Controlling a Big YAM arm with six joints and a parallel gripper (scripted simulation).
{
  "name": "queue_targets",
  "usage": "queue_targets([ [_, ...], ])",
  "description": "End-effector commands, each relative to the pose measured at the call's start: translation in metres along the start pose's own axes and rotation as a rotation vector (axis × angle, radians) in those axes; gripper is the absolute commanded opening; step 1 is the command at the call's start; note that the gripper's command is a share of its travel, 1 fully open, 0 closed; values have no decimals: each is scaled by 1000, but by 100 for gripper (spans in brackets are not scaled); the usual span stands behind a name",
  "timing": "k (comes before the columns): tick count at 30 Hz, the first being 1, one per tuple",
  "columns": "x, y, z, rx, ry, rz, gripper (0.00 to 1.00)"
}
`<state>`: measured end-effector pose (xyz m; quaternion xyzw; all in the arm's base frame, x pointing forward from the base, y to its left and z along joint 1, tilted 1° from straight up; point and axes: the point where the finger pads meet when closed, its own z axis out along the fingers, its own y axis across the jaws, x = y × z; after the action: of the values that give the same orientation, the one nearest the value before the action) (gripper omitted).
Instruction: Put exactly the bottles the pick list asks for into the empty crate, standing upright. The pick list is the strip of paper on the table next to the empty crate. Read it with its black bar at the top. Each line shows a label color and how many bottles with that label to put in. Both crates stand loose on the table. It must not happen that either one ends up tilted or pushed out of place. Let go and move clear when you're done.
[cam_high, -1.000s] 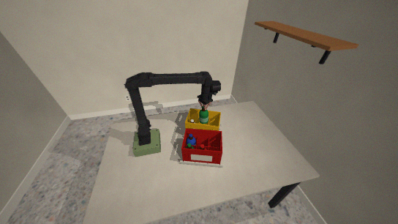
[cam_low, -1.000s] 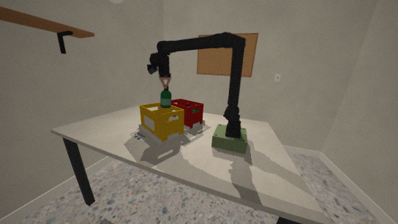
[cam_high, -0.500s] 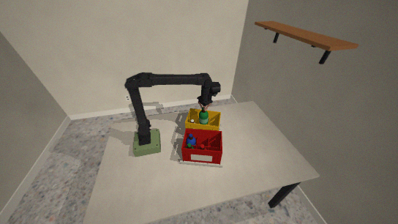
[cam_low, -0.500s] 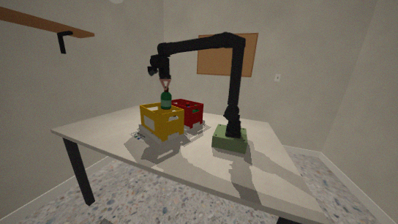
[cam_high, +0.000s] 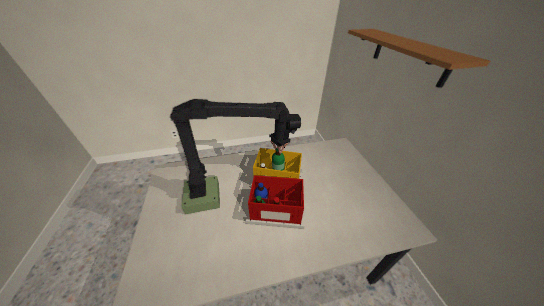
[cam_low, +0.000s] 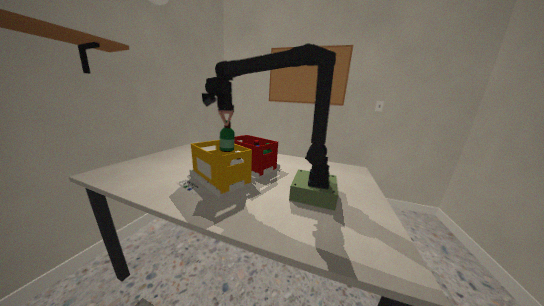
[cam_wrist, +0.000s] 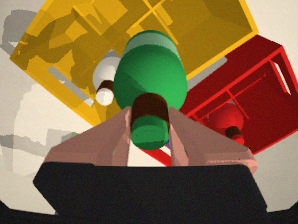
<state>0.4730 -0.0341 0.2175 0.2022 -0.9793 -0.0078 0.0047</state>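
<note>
one green bottle (cam_high: 278, 161) (cam_low: 227, 139) (cam_wrist: 150, 75) hangs upright by its neck in the grasp of the claw (cam_high: 280, 146) (cam_low: 227, 122) (cam_wrist: 149, 113), its lower part at the mouth of the yellow crate (cam_high: 277, 173) (cam_low: 212, 174) (cam_wrist: 222, 52). the pink fingers pinch the dark neck just below the cap, a hold that leaves the wide body free to pass between the crate's walls and likely lets it hang straight for a standing finish. a white-capped bottle (cam_high: 263, 165) (cam_wrist: 106, 75) stands in the same crate, to one side of the green one. just beside, the red crate (cam_high: 276, 214) (cam_low: 269, 158) (cam_wrist: 270, 107) holds a blue bottle (cam_high: 261, 192), a red-capped bottle (cam_high: 276, 200) (cam_wrist: 227, 117) and a green-capped one (cam_high: 259, 199), and appears to be the supply. both crates sit level on the table (cam_high: 350, 240) (cam_low: 280, 225); the arm reaches in from above, presumably so that neither is nudged. a strip of paper (cam_low: 188, 185) lies by the yellow crate, its marks too small to read, so the count owed cannot be told. a straight, slow descent seems called for, since a clipped divider could tip the crate.

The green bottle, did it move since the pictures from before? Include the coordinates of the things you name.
Yes. The green bottle (cam_high: 278, 161) (cam_low: 227, 141) (cam_wrist: 150, 75) went down a little, a bit deeper into the yellow crate (cam_high: 276, 173) (cam_low: 230, 173) (cam_wrist: 220, 54), judged against that crate's rim.
</note>
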Motion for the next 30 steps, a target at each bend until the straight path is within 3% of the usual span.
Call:
queue_targets([
  [1,-1,4,-20,27,-54,-2,0],
  [16,-2,4,-8,28,-56,2,0],
  [17,-9,0,-21,40,-80,1,0],
  [19,-2,4,-4,27,-55,2,0],
  [30,-5,2,3,31,-62,4,0],
])
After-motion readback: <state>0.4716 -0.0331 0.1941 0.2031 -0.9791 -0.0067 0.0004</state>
